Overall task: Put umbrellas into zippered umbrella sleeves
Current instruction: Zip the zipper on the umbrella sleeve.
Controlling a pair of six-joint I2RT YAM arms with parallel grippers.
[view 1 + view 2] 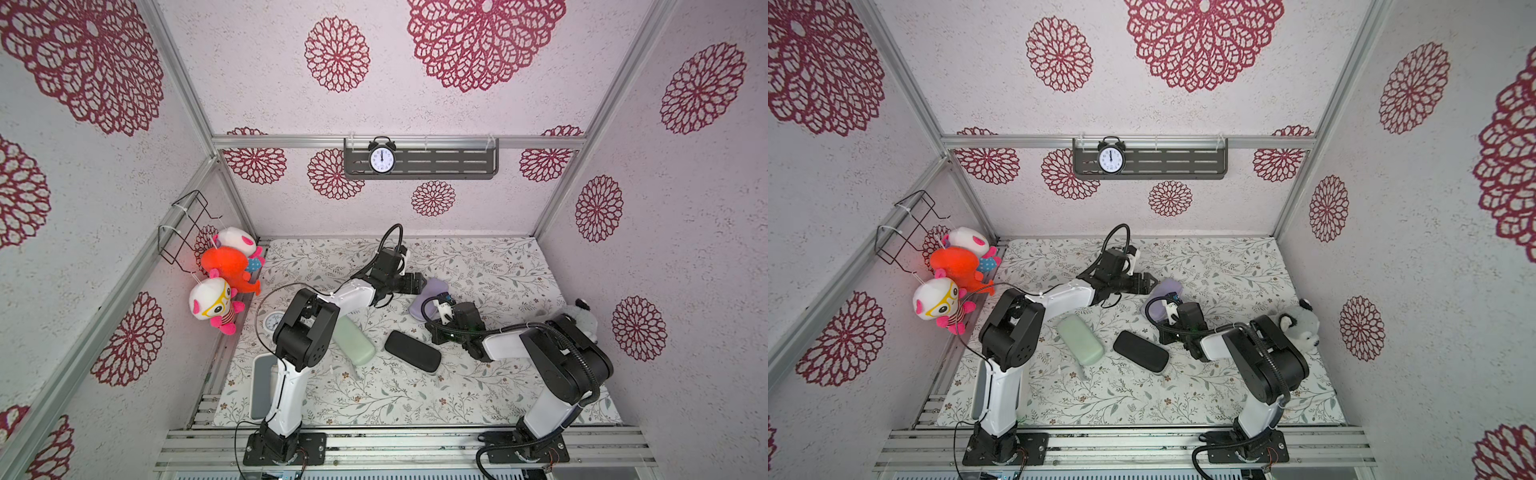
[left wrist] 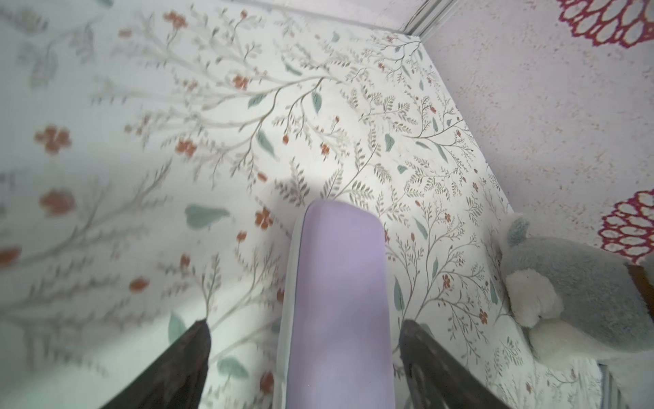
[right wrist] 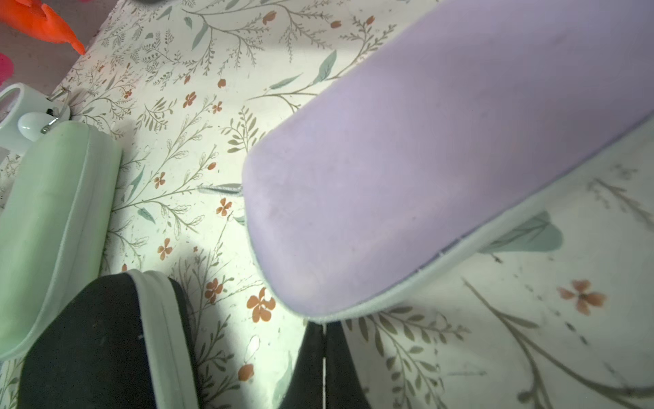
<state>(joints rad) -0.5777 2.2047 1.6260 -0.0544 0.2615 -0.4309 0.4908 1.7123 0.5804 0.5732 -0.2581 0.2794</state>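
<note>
Three closed sleeves lie on the floral mat: lilac [image 1: 432, 291] at the back, mint green [image 1: 354, 341] and black [image 1: 412, 351] nearer the front. No umbrella shows. My left gripper [image 2: 304, 322] is open and is still above and just short of one end of the lilac sleeve [image 2: 339, 283], with a gap between each finger and the shell. My right gripper [image 3: 323, 327] is shut, its tips touching the grey zipper rim at the other end of the lilac sleeve [image 3: 442, 159]. The mint sleeve [image 3: 53, 219] and black sleeve [image 3: 95, 347] lie to its front left.
A grey tray [image 1: 258, 374] stands at the front left behind my left arm, with a white round dial [image 1: 272, 322] beside it. A grey plush dog [image 1: 579, 313] sits by the right wall. Plush toys [image 1: 224, 266] hang on the left wall.
</note>
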